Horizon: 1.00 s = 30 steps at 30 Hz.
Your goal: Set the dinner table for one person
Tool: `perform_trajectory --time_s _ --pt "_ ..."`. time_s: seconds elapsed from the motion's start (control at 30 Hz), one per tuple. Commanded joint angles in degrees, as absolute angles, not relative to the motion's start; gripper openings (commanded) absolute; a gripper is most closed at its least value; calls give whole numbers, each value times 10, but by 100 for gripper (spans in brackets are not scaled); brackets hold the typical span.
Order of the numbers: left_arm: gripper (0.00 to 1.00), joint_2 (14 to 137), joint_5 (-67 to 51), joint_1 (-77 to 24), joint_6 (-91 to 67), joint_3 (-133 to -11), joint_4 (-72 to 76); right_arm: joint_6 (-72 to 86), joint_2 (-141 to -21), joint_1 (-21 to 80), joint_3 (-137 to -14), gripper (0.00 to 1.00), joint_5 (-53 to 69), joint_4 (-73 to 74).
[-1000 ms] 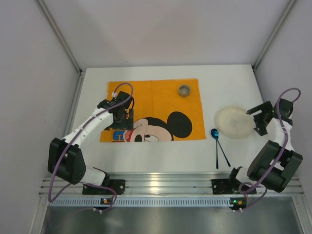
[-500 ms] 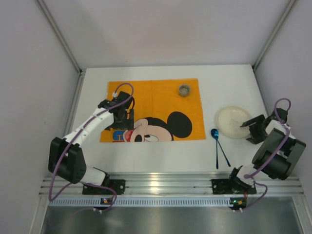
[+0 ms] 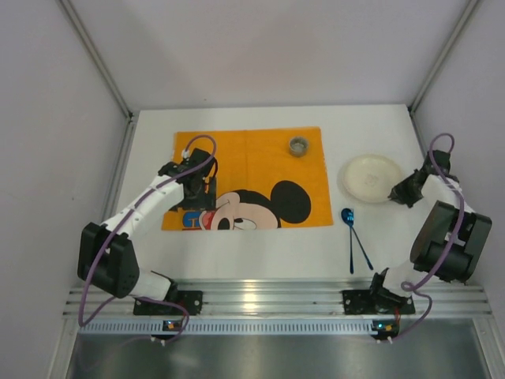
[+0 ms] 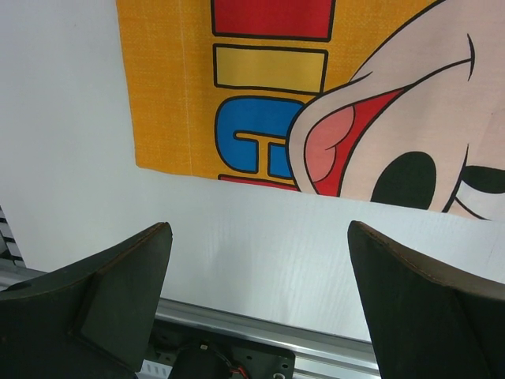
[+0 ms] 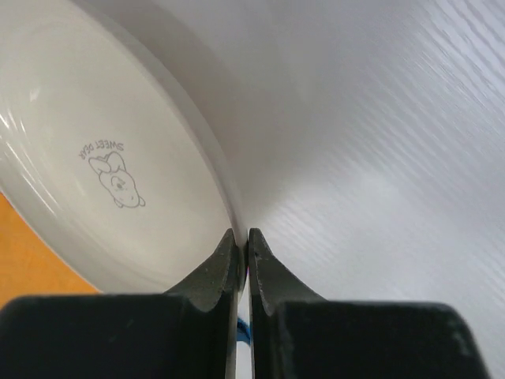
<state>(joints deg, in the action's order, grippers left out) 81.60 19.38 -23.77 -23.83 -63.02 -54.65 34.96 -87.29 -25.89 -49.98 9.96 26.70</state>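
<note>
1. Grip: right claw (image 5: 241,235) is closed on the plate (image 3: 368,175) rim, a thin edge pinch. The left claw (image 4: 259,230) is wide open and empty, above the placemat (image 3: 248,158) near-left corner.
2. The table (image 3: 260,253) is the white top under everything; the plate is at its right side, off the placemat.
3. Risk: the plate could pivot or slip from so narrow a bite. Swung low, it may clip the spoon (image 3: 348,216).
4. The right wrist view shows the rim bite and a rabbit print (image 5: 118,183); the top view gives only layout.
</note>
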Motion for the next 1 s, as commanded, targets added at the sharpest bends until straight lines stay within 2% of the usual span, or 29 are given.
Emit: perform_trajectory --time_s 0.0,0.17,0.33,0.37,0.53,0.7,0.97 --pt "99 808 215 -240 -234 -664 -544 336 -831 -188 -649 0 12 327" --pt "99 791 234 -240 -244 -685 -558 359 -807 -25 -770 0 -57 372" --pt "99 759 243 -239 -278 -699 -586 406 -851 154 -824 0 -31 343" --pt "99 752 241 -239 -285 -694 -590 419 -878 213 -825 0 -15 328" --pt "99 687 226 -239 -321 -657 -601 440 -1033 350 -909 0 -7 308" --pt "99 635 239 -239 -325 -628 -617 431 -1169 389 -1051 0 -23 367" --pt "99 592 255 -239 -337 -629 -657 445 -1212 388 -1054 0 -85 405"
